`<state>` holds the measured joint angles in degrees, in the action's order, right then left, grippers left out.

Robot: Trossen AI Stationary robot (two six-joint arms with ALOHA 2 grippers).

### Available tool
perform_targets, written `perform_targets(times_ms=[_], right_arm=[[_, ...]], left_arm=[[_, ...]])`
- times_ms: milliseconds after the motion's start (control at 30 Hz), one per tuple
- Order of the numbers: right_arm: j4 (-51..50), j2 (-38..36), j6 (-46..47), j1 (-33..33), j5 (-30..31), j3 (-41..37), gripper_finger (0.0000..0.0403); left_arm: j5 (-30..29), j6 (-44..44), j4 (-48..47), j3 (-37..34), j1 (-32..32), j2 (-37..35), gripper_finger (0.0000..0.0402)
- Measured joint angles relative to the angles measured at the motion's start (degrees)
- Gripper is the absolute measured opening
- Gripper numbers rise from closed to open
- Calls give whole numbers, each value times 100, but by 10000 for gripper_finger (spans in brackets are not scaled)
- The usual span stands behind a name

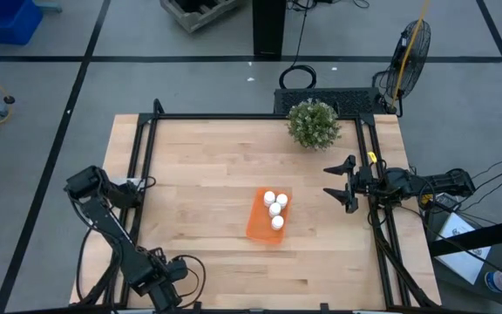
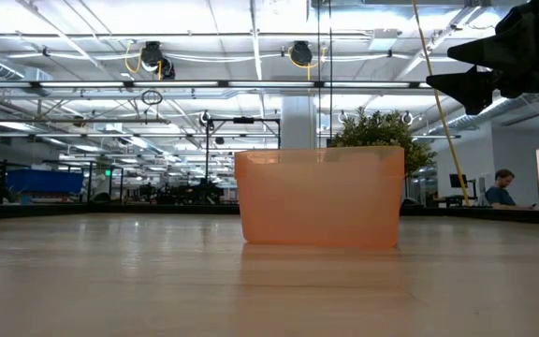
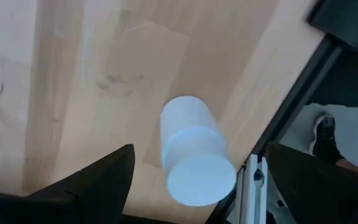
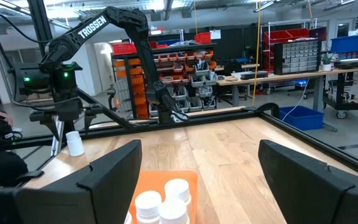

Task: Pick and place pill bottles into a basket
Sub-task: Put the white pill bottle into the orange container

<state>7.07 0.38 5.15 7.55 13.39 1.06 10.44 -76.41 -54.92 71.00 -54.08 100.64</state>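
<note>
The orange basket [image 1: 260,225] sits near the middle of the wooden table [image 1: 199,166], and everything else can be placed from it.

Far to its left, at the table's front edge, a single white pill bottle [image 1: 132,183] stands upright just inside the black rail [image 1: 134,174] that runs along that side. In the left wrist view the same bottle [image 3: 191,158] is close below the camera, between the two dark fingers [image 3: 101,177], which are spread wide and touch nothing; the rail [image 3: 291,106] runs right beside it. The left gripper [image 3: 194,186] hangs over this bottle, with its arm folded along the table's left side.

In the basket itself four pill bottles [image 1: 275,208] stand clustered in the end nearer the plant. From table height the basket [image 2: 321,198] shows as a translucent orange wall with bare wood before it.

Beyond the basket, toward the far edge, stands a green bushy plant [image 1: 313,123].

To the right of the basket, the right gripper [image 1: 334,183] is held above the table near the right rail, fingers [image 1: 342,166] wide apart and empty, pointing at the basket. Open wood lies between them.
</note>
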Motion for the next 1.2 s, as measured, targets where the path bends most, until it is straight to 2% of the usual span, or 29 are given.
perform_targets(times_ms=[533, 1200], right_arm=[[0, 0, 2, 0, 0, 0, 313], [-1, 0, 1, 0, 0, 0, 313]], left_arm=[[91, 77, 282, 2, -161, 0, 367], [-147, 111, 245, 2, -347, -3, 367]])
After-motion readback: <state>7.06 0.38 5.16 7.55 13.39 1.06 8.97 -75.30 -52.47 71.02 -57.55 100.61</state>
